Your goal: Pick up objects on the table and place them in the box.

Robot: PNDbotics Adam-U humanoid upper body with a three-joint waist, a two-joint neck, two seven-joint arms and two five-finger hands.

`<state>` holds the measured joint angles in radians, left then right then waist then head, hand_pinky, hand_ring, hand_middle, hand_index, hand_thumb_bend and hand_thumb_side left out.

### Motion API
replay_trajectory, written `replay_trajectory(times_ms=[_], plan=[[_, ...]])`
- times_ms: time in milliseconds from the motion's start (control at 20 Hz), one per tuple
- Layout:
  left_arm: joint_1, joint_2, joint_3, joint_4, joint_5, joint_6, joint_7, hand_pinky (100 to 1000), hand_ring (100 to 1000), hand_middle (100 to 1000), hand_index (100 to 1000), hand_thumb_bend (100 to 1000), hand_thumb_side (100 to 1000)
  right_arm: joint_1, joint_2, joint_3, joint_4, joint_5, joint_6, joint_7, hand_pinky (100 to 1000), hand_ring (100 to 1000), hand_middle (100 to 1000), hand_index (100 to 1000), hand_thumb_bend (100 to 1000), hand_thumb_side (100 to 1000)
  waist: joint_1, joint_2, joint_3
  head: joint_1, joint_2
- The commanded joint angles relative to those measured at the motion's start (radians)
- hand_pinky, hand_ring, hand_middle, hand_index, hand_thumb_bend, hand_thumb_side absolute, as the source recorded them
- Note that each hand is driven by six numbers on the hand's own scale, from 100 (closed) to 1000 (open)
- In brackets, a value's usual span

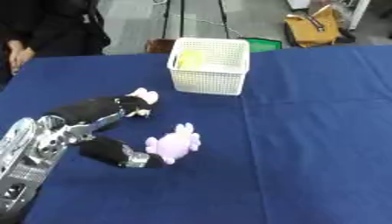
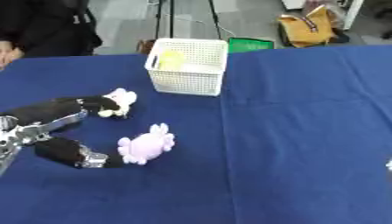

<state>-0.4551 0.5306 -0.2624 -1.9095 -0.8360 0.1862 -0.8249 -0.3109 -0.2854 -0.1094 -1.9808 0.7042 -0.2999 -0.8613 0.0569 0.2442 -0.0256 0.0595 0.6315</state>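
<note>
While the left hand (image 1: 115,131) hovers low over the blue tabletop (image 1: 321,131), its fingers spread wide in an open span, two soft toys sit at its tips: a pink toy (image 1: 174,143) touching the lower dark finger, and a smaller pale toy (image 1: 142,97) against the upper one. Nothing is enclosed yet, so I judge the step in hand to be the grasp of the pink toy. To do it well, the hand should slide further right so the toy sits deep between thumb and fingers before they curl, otherwise the plush may simply be nudged away. The pink toy lies flat, its long axis slanting from lower left to upper right, with what look like ears pointing up toward the white basket (image 1: 208,83). That basket stands upright, well apart beyond the toys, with something yellow (image 1: 191,57) inside. Closing across the toy's narrow middle should hold better than along its length. The right hand is out of sight.
</note>
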Motion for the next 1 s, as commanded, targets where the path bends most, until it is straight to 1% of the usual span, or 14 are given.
replay_trajectory(times_ms=[50, 200, 250, 500, 800, 1000], plan=[[-0.021, 0.013, -0.02, 0.02, -0.04, -0.014, -0.004, 962, 990, 974, 1000, 726, 817, -0.007, -0.009, 0.003, -0.019, -0.006, -0.009, -0.008, 739, 734, 562, 776, 100, 880, -0.001, -0.012, 0.0, -0.001, -0.003], [-0.027, 0.012, -0.036, 0.044, -0.067, -0.023, 0.003, 962, 992, 976, 1000, 721, 818, -0.007, -0.009, 0.004, -0.019, -0.008, -0.01, -0.007, 739, 734, 562, 776, 100, 879, 0.0, -0.012, -0.001, -0.001, -0.004], [-0.031, 0.013, -0.041, 0.053, -0.072, -0.023, 0.007, 960, 993, 978, 1000, 702, 825, -0.007, -0.009, 0.005, -0.019, -0.008, -0.01, -0.007, 739, 734, 561, 776, 100, 878, 0.0, -0.011, -0.002, 0.0, -0.004], [-0.048, 0.007, -0.05, 0.089, -0.086, -0.016, 0.031, 957, 992, 978, 1000, 696, 840, -0.005, -0.009, 0.006, -0.019, -0.01, -0.01, -0.007, 739, 734, 560, 775, 100, 875, 0.003, -0.011, -0.002, 0.0, -0.004], [-0.056, -0.043, -0.038, 0.128, -0.135, -0.004, 0.052, 954, 990, 977, 1000, 680, 837, -0.002, -0.009, 0.006, -0.019, -0.011, -0.009, -0.009, 739, 734, 558, 774, 100, 873, 0.004, -0.011, 0.004, -0.005, -0.003], [-0.058, -0.072, -0.035, 0.154, -0.165, 0.002, 0.064, 947, 988, 975, 1000, 701, 846, -0.001, -0.009, 0.006, -0.019, -0.011, -0.008, -0.01, 740, 734, 556, 774, 100, 869, 0.005, -0.01, 0.003, -0.006, -0.006]])
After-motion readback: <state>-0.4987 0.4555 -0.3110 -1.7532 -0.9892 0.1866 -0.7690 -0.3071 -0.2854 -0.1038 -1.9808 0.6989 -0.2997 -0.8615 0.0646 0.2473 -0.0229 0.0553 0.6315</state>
